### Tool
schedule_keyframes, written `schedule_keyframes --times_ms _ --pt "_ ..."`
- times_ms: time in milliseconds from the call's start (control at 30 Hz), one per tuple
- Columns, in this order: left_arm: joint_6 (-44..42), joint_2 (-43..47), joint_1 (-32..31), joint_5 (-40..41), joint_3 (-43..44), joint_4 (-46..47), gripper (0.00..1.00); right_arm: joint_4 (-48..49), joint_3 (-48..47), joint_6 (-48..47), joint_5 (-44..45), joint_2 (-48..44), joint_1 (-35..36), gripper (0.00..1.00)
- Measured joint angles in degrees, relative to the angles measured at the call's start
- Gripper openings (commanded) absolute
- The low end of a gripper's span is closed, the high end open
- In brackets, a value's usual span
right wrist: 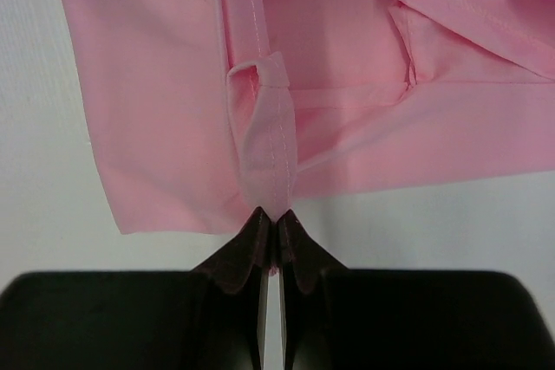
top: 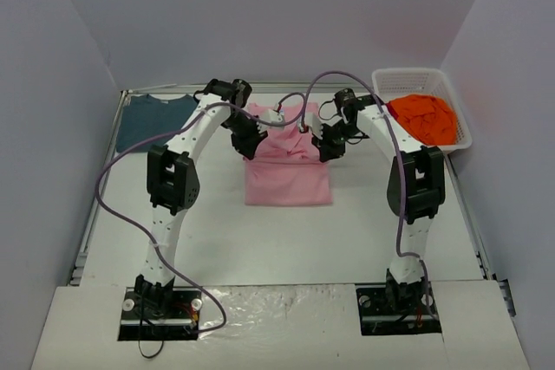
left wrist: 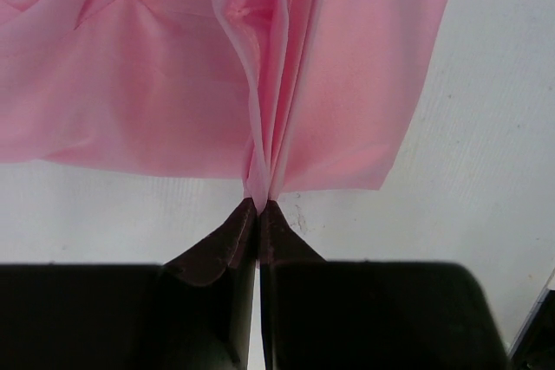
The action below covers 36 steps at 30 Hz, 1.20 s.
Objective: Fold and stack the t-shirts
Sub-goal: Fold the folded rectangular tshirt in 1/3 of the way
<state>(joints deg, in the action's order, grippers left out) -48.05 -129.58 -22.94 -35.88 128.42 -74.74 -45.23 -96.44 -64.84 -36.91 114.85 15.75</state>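
- Left wrist view: the left fingers (left wrist: pixel 257 212) are pressed tight together on a gathered pleat of the pink t-shirt (left wrist: pixel 130 84). The cloth fans out ahead of their tips in long creases.
- Right wrist view: the right fingers (right wrist: pixel 270 218) are likewise pinched closed, here on a looped, stitched fold of the same shirt's hem. The shirt spreads away in front of them and to either side.
- White surface (top: pixel 286 240) shows beside and beyond the cloth at both sets of fingers.
- Top external view: the two sets of fingers hold the far part of the pink shirt, one at each side edge, with rumpled cloth between them. The smoother, squarer part of the shirt lies flat on the near side of the fingers, toward the arm bases.
- A dark teal t-shirt (top: pixel 152 119) lies spread out well to the left of the left fingers, at the far left corner of the surface.
- An orange t-shirt (top: pixel 422 117) sits crumpled to the right of the right fingers, inside a white mesh basket (top: pixel 408 73) at the far right corner.
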Motion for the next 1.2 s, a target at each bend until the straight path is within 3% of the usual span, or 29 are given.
schedule_keyframes --times_ms 33,67,100,133,167,300,433,633,733,1000,1200 --pt "0.00 -0.61 0.11 0.02 0.55 0.09 0.02 0.02 -0.52 -0.13 0.00 0.72 -0.04 0.02" --pt "0.00 -1.07 0.20 0.07 0.94 0.07 0.02 -0.02 -1.11 -0.26 0.00 1.49 -0.11 0.19" --pt "0.00 -1.55 0.28 0.22 1.16 0.11 0.05 -0.07 -1.51 -0.07 -0.04 2.05 -0.22 0.26" --pt "0.02 -1.97 0.39 0.61 1.46 -0.02 0.24 -0.26 -2.47 -0.46 0.02 2.97 -0.42 0.35" --pt "-0.13 -2.32 0.48 1.03 1.57 0.02 0.35 -0.15 -3.28 -0.59 0.00 3.78 -0.44 0.44" --pt "1.46 -3.74 1.14 4.55 1.81 0.66 0.46 -0.24 -10.49 -0.20 -0.24 9.51 -1.29 0.48" --pt "3.80 -7.37 1.66 7.28 8.11 2.82 0.56 0.98 -19.41 2.78 -0.07 15.04 -2.16 0.47" --pt "5.33 -4.96 0.63 8.11 11.87 6.01 0.66 1.33 -20.20 6.36 1.51 13.05 -3.15 0.47" --pt "5.29 3.15 -0.76 7.91 1.84 8.96 0.67 1.79 -14.05 7.04 1.90 7.45 -2.95 0.46" --pt "4.76 36.24 -9.57 14.62 -44.11 24.28 0.69 1.29 8.09 7.17 -0.63 -16.76 -2.91 0.47" --pt "4.79 43.63 -17.31 21.73 -65.88 38.32 0.70 1.05 17.42 7.85 -2.05 -24.02 -2.93 0.46"
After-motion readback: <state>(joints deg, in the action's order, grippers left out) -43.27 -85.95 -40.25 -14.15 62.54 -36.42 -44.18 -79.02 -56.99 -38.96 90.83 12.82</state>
